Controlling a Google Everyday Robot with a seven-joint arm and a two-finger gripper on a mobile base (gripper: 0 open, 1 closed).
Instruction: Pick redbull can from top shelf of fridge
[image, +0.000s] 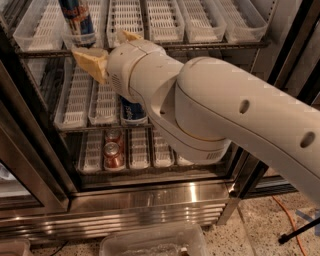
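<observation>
Dark-blue can (77, 20) upper left on top shelf (225, 45); tool (107, 49) just below, fingers spread, empty, so rising from here it may strike the shelf edge or topple the can.

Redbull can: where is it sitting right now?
Camera view, upper left: the redbull can stands near the front of the top shelf, just above the open gripper, which is at the shelf's front edge.

Soft, warm light. The gripper (108, 50) just under the top shelf (215, 46) looks bright; the fridge (35, 165) is shadowy inside, and its steel bottom shines.
</observation>
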